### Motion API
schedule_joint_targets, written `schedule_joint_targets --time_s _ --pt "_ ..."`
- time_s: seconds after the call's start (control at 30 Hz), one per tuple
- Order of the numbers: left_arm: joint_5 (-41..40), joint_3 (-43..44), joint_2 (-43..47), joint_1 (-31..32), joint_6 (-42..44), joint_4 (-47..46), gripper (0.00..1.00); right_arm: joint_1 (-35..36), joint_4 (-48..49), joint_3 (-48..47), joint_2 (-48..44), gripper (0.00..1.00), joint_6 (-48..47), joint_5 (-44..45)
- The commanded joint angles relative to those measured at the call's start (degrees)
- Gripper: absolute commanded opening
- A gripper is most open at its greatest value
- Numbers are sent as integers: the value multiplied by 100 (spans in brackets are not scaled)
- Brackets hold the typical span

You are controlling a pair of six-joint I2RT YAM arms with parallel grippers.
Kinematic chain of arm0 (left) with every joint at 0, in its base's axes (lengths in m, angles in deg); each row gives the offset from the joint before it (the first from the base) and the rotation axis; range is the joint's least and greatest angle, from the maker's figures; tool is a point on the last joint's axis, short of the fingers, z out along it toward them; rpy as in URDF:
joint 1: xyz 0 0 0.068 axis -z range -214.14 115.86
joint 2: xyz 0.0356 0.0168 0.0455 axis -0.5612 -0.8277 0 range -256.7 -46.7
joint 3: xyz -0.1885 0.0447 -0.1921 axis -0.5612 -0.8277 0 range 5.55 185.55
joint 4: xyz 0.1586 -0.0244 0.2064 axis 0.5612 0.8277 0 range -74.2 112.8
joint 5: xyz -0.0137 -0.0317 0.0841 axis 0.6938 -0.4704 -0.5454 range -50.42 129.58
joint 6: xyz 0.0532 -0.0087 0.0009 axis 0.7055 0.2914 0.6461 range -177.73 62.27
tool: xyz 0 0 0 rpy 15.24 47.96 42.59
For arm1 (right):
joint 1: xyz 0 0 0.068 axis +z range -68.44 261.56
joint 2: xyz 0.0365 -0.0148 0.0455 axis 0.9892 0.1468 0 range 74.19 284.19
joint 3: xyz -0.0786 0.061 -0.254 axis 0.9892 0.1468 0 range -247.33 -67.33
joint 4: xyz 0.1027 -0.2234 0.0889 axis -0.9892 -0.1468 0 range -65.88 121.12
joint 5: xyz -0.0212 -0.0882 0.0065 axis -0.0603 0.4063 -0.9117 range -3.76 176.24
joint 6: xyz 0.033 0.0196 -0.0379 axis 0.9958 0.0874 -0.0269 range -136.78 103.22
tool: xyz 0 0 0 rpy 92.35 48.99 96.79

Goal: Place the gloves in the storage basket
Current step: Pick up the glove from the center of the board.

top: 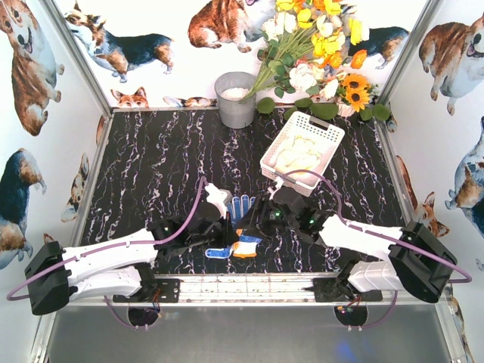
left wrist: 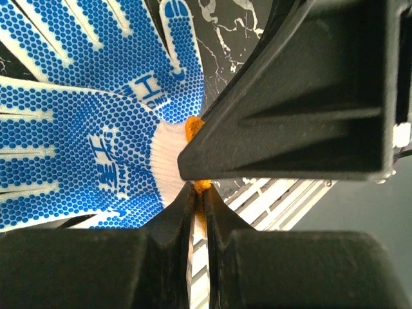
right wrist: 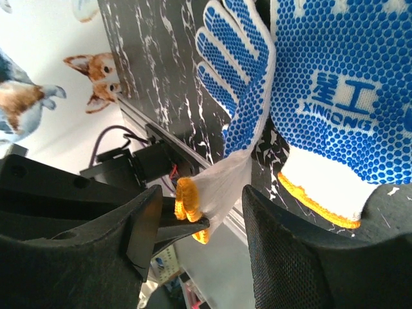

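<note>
1. Down at the near edge of the table [top: 151, 174], about midway along: pinching the orange trim [right wrist: 187, 205] of a blue glove [left wrist: 77, 129] with the left gripper [left wrist: 198, 192], jaws pressed together on it.
2. Straddling that same white cuff with the right gripper [right wrist: 201, 196] — jaws apart, one finger either side, no squeeze to be seen.
3. Pulled out to a point at the pinch, that cuff, with the dotted palm beyond it.
4. Lying just beside, printed side up on the marble: a second blue glove [right wrist: 347, 96].
5. Set at an angle toward the far right corner — the storage basket [top: 324, 125], holding cream gloves [top: 299, 159].
6. Standing along the far edge: a grey bucket [top: 236, 102], with flowers [top: 318, 38] to its right.
</note>
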Motion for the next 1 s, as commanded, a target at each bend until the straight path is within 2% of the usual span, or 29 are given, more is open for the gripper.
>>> schedule_joint_targets --time_s 0.0,0.03,0.1,0.2,0.23,0.37,0.47,0.5,0.63,0.73,0.83,0.97 --pt "-40 8 37 18 -47 -288 0 176 -469 -483 98 54 -466 71" --pt "-32 25 24 20 -31 -300 0 215 -529 -567 147 52 -527 58" --pt "-33 70 -11 24 -22 -317 0 262 -599 -706 216 40 -702 9" --pt "-123 207 -52 25 7 -197 2 266 -598 -842 160 1 -1013 -48" --pt "-185 257 -36 26 25 -121 11 262 -654 -879 84 0 -1113 18" --pt "-687 534 174 -6 216 341 60 100 -1370 -1121 -319 0 -1696 571" --pt "-1016 792 373 -146 469 794 97 -372 -1866 -1331 -647 0 -2156 445" --pt "-1109 871 436 -233 534 940 100 -587 -2043 -1417 -702 0 -2324 333" --pt "-1014 1159 753 -815 842 1255 100 -1493 -2878 -2024 -887 0 -3132 -49" --pt "-653 1170 920 -1665 971 1457 100 -1933 -3380 -2700 -525 0 -3879 -284" --pt "-214 1113 1032 -2438 990 1655 100 -2079 -3635 -3434 0 0 -4505 -573" --pt "-92 1017 1280 -3006 934 1802 100 -2038 -3599 -4458 937 0 -4934 -1316"
